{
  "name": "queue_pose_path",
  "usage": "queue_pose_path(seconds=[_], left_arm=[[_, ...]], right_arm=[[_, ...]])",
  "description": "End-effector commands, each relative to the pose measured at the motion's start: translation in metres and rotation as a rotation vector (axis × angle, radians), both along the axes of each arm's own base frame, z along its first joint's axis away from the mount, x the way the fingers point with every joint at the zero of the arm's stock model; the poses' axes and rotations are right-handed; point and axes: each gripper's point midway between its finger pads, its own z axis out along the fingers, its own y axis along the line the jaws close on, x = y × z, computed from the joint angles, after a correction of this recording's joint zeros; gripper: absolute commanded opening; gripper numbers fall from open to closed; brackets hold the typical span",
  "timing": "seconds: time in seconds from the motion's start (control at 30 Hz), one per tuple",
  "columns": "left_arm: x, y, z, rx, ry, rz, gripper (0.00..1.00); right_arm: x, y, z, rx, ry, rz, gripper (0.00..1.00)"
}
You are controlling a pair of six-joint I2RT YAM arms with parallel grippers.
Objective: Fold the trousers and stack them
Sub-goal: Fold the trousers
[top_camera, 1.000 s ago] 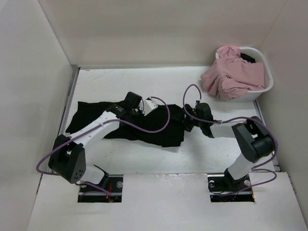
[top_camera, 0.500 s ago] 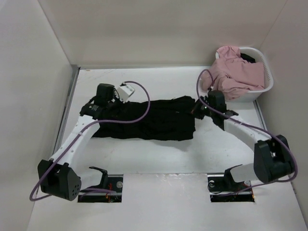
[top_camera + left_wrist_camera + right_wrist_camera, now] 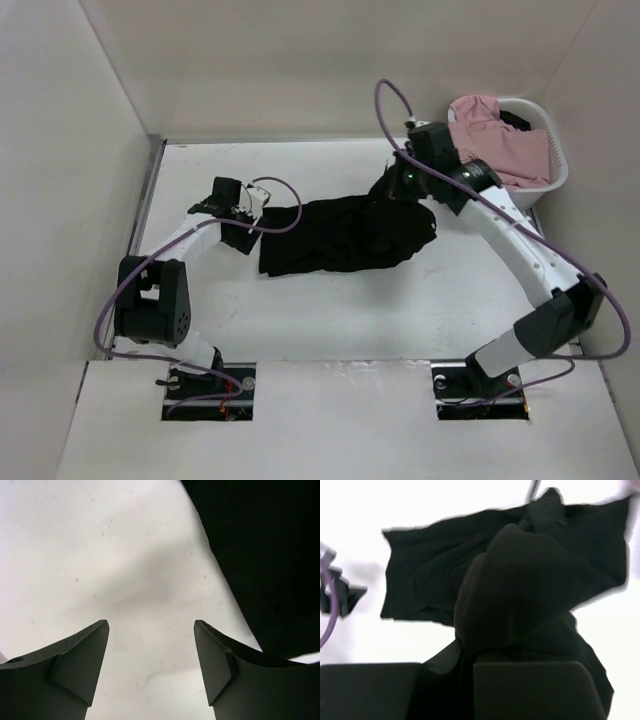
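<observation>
The black trousers lie bunched along the middle of the white table. Their right end is pulled up off the table to my right gripper, which is shut on the cloth. In the right wrist view a hump of black fabric rises out of the shut right gripper, and the rest of the trousers spreads on the table below. My left gripper stands open just beyond the trousers' left end. In the left wrist view the left gripper has only bare table between its fingers, with the trousers' edge at upper right.
A white basket stands in the back right corner with a pale pink garment heaped in it and spilling over its rim. White walls close the table at the back and on both sides.
My right gripper shut on the trousers' right end and lifted it back towards the basket, dragging the trousers right. My left gripper opened, let the cloth go and moved left.
</observation>
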Motion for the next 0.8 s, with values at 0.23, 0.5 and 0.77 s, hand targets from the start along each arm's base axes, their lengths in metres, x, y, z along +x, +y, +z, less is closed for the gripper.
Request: queue_pose_path(seconds=[0.23, 0.5, 0.77], left_arm=[[0.053, -0.061, -0.007, -0.168, -0.073, -0.039, 0.64], [0.060, -0.066, -0.038, -0.206, -0.011, -0.011, 0.52], [0.075, -0.029, -0.030, -0.280, -0.046, 0.100, 0.60]], right_arm=[[0.030, 0.133, -0.039, -0.039, 0.057, 0.148, 0.04], [0.047, 0.236, -0.035, 0.159, -0.017, 0.121, 0.18], [0.011, 0.336, 0.047, 0.547, -0.184, 0.419, 0.92]])
